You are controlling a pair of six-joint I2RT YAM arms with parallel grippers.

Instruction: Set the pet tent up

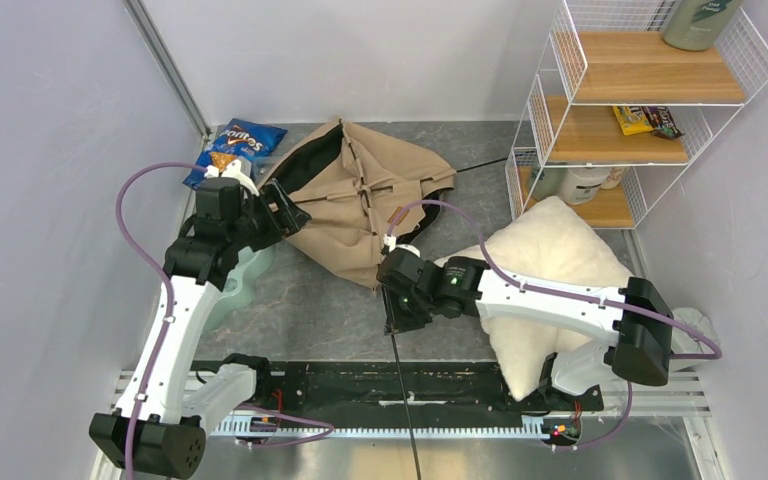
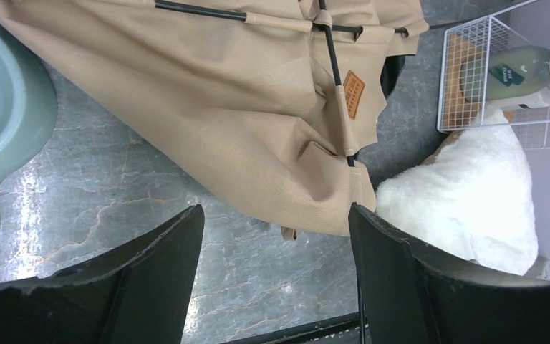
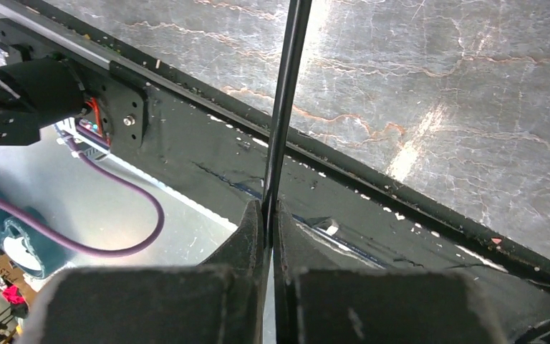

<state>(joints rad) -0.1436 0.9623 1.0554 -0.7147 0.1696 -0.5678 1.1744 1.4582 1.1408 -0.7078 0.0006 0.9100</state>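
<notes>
Around pole (image 3: 287, 93), right end effector (image 3: 268, 209), clamped

Robot lab cell, not a home. Plain panel walls (image 1: 50, 120) box in a marble-look worktop (image 1: 330, 310). Left arm (image 1: 175, 310) and right arm (image 1: 560, 295) are bolted to an aluminium rail (image 1: 440, 427) along the bottom edge, with purple cable (image 1: 125, 210) running loose. Staged props: wire rack (image 1: 640, 65) upper right, chip bag (image 1: 237, 145) upper left.
</notes>
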